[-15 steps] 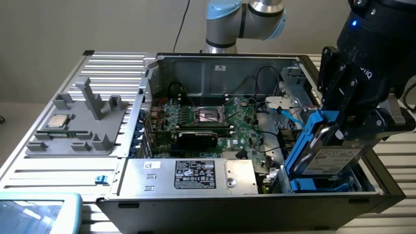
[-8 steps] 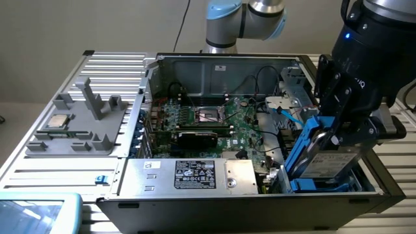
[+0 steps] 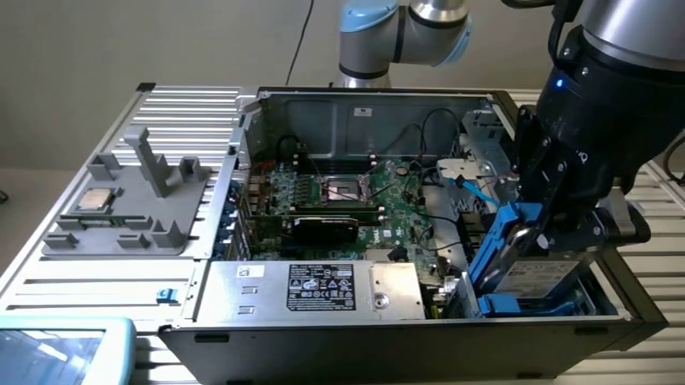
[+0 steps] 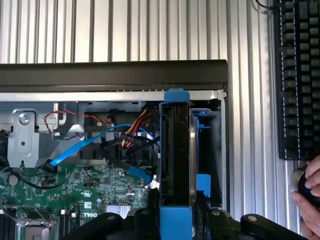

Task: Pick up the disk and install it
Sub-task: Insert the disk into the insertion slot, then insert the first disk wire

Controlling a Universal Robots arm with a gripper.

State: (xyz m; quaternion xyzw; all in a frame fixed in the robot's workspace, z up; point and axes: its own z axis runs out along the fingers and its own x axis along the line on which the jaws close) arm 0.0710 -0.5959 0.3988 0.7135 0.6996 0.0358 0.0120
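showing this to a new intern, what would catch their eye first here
The black arm's pincer at the exterior view's right, gripping the blue-railed disk, which is tilted in a corner of the open case. Next, the green motherboard mid-case, and a grey tray with a chip on that view's left.

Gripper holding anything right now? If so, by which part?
Yes, the disk. The gripper clamps its upper end, by the blue rail, with the disk standing on edge inside the computer case.

disk (image 3: 541,279): 1 | computer case (image 3: 374,346): 1 | keyboard (image 4: 297,75): 1 | grey tray (image 3: 118,234): 1 | chip (image 3: 96,200): 1
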